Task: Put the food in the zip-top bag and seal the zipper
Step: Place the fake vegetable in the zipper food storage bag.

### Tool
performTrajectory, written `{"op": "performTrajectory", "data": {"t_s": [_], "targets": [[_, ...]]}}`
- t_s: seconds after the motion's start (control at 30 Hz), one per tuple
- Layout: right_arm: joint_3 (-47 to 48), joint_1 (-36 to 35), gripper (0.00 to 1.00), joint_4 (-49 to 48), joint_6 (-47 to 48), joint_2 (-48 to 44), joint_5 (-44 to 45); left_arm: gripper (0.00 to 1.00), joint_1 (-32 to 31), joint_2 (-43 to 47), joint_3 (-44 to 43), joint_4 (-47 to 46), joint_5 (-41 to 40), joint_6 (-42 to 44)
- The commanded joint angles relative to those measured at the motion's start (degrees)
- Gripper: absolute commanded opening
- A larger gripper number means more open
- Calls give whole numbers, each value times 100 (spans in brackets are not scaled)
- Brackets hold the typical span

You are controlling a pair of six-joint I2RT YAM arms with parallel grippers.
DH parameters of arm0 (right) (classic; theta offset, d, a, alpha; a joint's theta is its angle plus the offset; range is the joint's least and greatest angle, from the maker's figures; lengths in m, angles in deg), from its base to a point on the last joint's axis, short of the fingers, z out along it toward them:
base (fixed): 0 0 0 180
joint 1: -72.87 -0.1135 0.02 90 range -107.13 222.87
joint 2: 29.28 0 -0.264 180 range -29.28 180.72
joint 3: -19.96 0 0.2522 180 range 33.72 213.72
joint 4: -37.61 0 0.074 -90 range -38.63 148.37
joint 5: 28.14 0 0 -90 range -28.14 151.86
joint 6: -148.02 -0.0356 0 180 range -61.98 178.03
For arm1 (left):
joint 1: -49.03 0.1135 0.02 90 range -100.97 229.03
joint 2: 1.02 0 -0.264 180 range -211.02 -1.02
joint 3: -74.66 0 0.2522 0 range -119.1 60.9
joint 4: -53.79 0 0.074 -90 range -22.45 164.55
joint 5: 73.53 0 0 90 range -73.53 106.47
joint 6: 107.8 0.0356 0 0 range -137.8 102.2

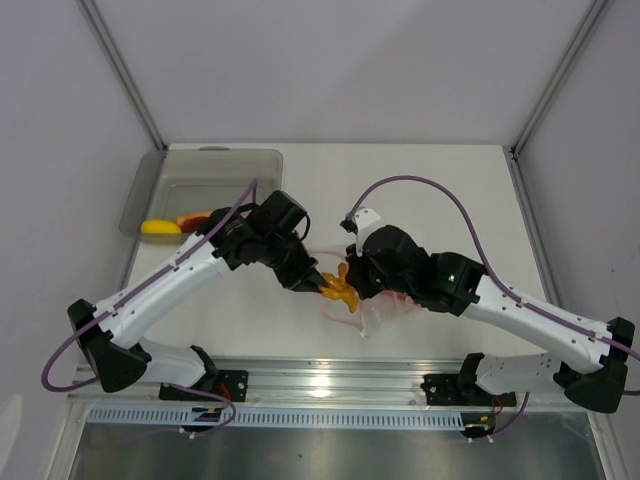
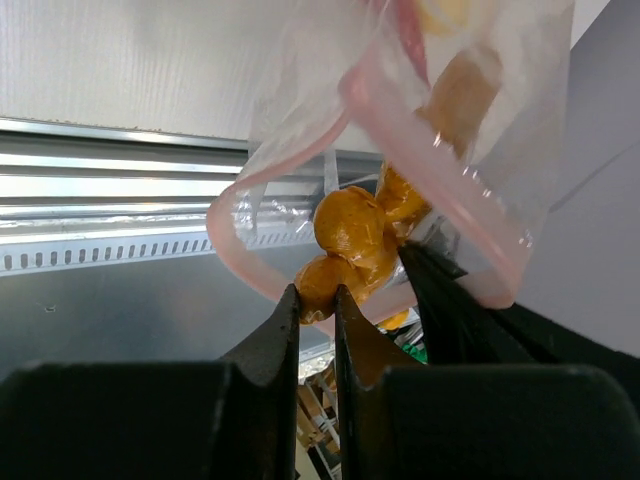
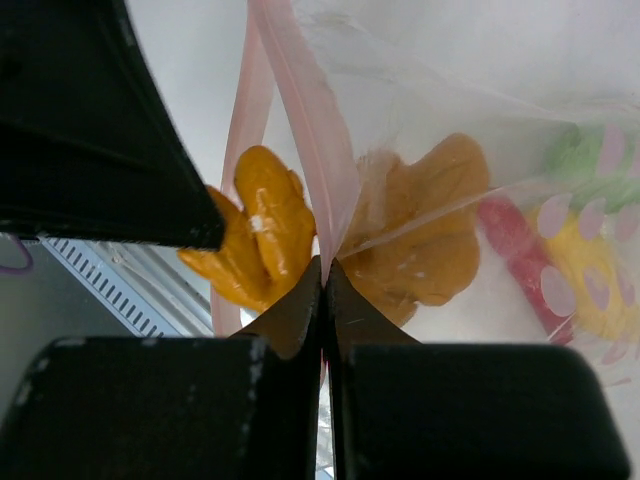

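Note:
My left gripper (image 2: 317,292) is shut on a lumpy orange toy food (image 2: 350,232) and holds it at the mouth of the zip-top bag (image 2: 480,120). The pinkish-red zipper (image 2: 235,250) loops around the piece. My right gripper (image 3: 325,265) is shut on the zipper (image 3: 310,130) and holds the mouth up. Through the clear plastic I see a red chili (image 3: 512,248), a yellow piece (image 3: 590,272) and a green fruit (image 3: 572,155) inside. From above, the left gripper (image 1: 313,280), the orange food (image 1: 340,288) and the right gripper (image 1: 363,288) meet at mid-table over the bag (image 1: 388,306).
A grey translucent tray (image 1: 215,170) stands at the back left, with a yellow piece (image 1: 160,228) and an orange-red slice (image 1: 192,218) at its near end. A metal rail (image 1: 330,378) runs along the near edge between the arm bases.

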State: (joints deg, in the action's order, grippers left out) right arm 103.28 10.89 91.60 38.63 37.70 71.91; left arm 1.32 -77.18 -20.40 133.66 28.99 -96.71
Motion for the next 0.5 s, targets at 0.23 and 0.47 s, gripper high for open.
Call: {"op": "performTrajectory", "data": {"t_s": [0.23,0.47], "targets": [[347,-122,0,-226,-3,-45,49,12,33,-347,-282,-484,313,-80],[647,220,0,-85,-11,245,51,96,-204,-23,185,-1117,411,340]]}}
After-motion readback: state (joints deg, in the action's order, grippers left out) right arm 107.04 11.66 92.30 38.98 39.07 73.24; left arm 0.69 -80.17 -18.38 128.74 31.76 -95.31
